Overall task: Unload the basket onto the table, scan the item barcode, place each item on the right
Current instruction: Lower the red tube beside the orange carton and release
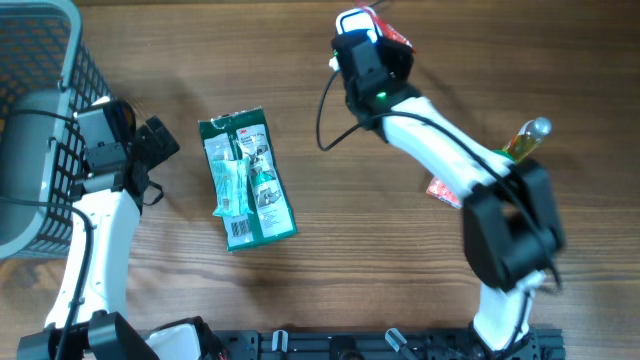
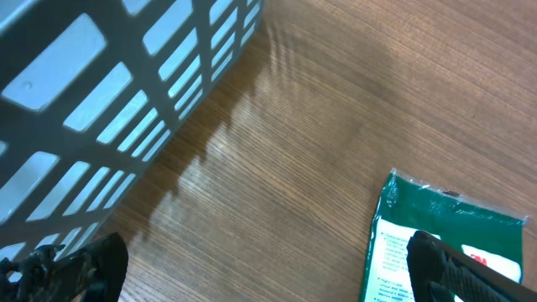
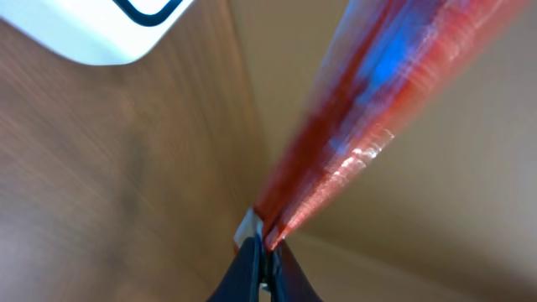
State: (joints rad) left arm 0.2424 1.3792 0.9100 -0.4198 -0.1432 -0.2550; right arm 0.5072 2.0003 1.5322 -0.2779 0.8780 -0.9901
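At the table's far edge my right gripper (image 1: 375, 30) is shut on the edge of a thin red packet (image 1: 392, 28). In the right wrist view the red packet (image 3: 352, 126) stretches blurred up and away from the pinched jaws of the right gripper (image 3: 267, 252). No barcode can be made out on it. A white rounded object (image 3: 117, 29) with a dark outline fills that view's top left corner. My left gripper (image 1: 155, 140) stands open beside the basket, left of a green package (image 1: 246, 180). The left wrist view shows the left gripper (image 2: 268, 277) wide, with nothing between its fingers.
A grey plastic basket (image 1: 40, 120) stands at the left edge, with the basket wall (image 2: 109, 84) close to my left fingers. The green package (image 2: 453, 226) lies flat under the right-hand finger. A small red packet (image 1: 440, 190) and a bottle (image 1: 526, 140) lie at the right.
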